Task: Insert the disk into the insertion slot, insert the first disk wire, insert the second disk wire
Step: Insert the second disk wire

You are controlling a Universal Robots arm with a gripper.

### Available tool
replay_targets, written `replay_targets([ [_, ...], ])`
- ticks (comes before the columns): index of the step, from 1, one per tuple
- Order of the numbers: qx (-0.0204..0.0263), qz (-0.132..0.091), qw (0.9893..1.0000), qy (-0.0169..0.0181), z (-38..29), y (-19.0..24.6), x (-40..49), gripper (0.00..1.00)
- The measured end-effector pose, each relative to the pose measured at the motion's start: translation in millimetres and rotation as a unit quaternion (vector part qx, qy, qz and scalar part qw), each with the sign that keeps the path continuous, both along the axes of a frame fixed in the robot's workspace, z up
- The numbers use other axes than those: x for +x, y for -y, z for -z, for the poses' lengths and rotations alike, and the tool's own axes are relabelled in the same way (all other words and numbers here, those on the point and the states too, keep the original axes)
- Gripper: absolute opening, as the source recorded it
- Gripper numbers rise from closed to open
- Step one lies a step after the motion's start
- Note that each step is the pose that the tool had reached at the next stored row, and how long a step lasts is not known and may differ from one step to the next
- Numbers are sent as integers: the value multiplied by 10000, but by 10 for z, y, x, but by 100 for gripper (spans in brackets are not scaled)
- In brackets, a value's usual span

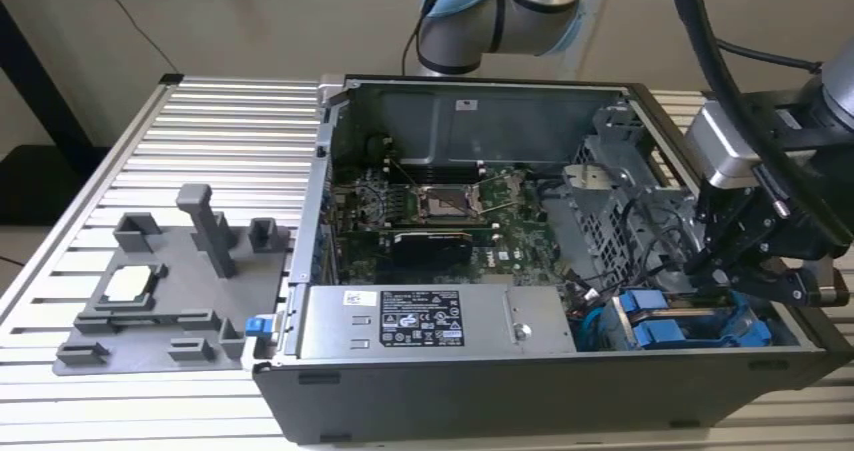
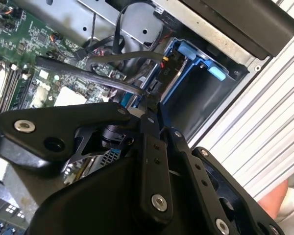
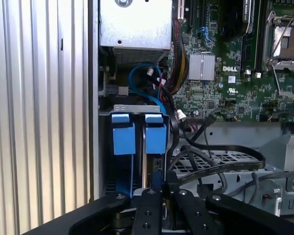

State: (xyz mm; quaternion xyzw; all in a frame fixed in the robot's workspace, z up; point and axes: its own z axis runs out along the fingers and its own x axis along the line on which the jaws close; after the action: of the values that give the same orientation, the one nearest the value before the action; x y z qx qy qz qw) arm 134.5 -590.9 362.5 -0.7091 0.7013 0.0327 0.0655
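Observation:
Two bright blue carrier fronts sit side by side in the insertion slot, at the case's front corner on the exterior view's right. One of them belongs to the disk; its metal edge shows between the blue parts. My gripper hangs straight over these carriers, its fingers drawn together. They pinch a black disk wire with its connector against the blue carrier. More dark cables loop from there toward the drive cage.
The open computer case lies on a slatted aluminium table. Inside are the motherboard and a power supply. A grey fixture plate stands on the exterior view's left. Part of a person's hand shows by the table.

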Motion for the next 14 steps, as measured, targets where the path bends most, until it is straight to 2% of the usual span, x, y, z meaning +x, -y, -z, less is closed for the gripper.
replay_targets([
  [6, 2, 6, 10000, -2, 99, 0, 2, 16],
  [8, 19, 10, 10000, -3, 116, 0, 2, 16],
  [14, 23, 12, 10000, -3, 140, 0, 3, 16],
])
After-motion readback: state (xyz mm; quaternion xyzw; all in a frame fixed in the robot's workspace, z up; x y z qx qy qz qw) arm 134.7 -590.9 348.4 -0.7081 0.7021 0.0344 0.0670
